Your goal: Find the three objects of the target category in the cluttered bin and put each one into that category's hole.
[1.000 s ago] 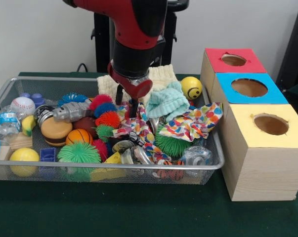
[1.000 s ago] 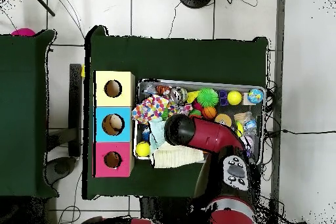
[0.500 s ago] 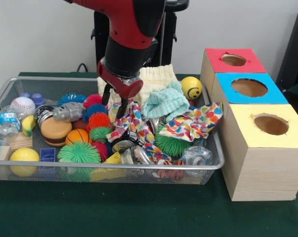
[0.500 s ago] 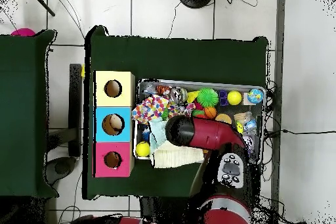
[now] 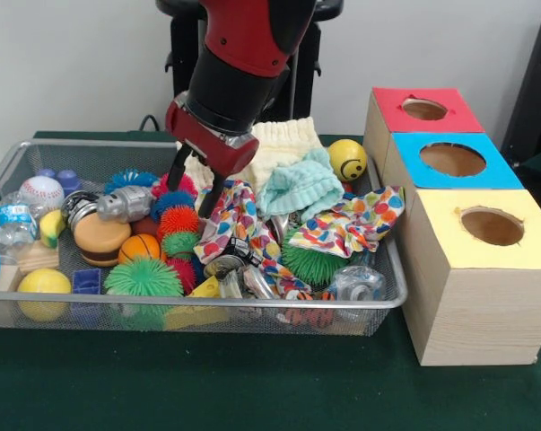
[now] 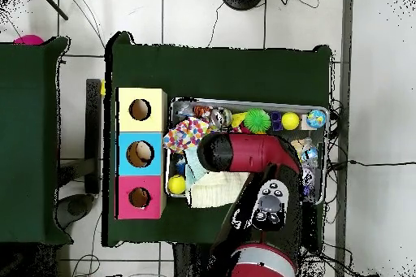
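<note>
A: White wall behind, dark green counter [image 5: 252,386] underneath. What sits at the left?

B: The cluttered bin [image 5: 162,308], a shallow wire-mesh basket, takes up the left and middle of the counter in the front view. Its left rim runs to the picture's edge; its near rim leaves a bare strip of green in front.

A: And inside, from the left?

B: A baseball [image 5: 41,190] near the far-left corner, a yellow ball [image 5: 43,283] by the near wall, then a burger toy [image 5: 101,237], a small basketball [image 5: 141,248] and a green spiky ball [image 5: 143,278]. Most of the floor is covered.

A: Where is the arm?

B: It comes down from above over the bin's middle. The gripper [image 5: 195,186] tilts toward the left, its two dark jaws spread apart with nothing between them, tips just above the red and blue spiky balls [image 5: 173,202] and beside a patterned cloth [image 5: 236,218].

A: To the right of that?

B: A mint knitted cloth [image 5: 299,187], a cream one [image 5: 279,144] at the far rim, a smiley ball [image 5: 347,159] in the far-right corner, and a dotted cloth [image 5: 351,222] draped over the bin's right rim, touching the boxes.

A: The boxes?

B: Three wooden ones stand in a row just beside the bin: red-topped [image 5: 424,109] farthest, blue-topped [image 5: 451,160] between, yellow-topped [image 5: 488,226] nearest. From overhead, the arm [image 6: 252,156] covers the bin's middle.
</note>
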`<control>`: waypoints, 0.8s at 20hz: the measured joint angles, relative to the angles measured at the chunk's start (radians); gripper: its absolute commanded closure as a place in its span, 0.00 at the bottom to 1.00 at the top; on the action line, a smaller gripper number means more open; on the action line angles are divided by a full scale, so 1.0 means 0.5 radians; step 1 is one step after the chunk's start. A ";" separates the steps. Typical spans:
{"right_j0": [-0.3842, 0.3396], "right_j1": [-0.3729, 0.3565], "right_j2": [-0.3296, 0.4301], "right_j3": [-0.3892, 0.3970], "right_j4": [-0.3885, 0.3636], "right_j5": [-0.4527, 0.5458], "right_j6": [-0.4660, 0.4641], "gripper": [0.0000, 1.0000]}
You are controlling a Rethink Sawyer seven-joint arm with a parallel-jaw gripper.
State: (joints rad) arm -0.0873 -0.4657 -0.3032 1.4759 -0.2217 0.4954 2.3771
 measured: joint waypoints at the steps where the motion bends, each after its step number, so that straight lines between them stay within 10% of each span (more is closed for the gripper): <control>1: -0.003 -0.003 0.000 -0.047 -0.023 0.045 0.000 0.00; 9: -0.110 -0.049 0.044 -0.423 -0.175 0.676 -0.083 0.00; 16: -0.227 -0.088 0.129 -0.552 -0.270 0.712 -0.207 0.00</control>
State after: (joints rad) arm -0.2006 -0.5096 -0.2386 1.2000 -0.3567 0.8516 2.2736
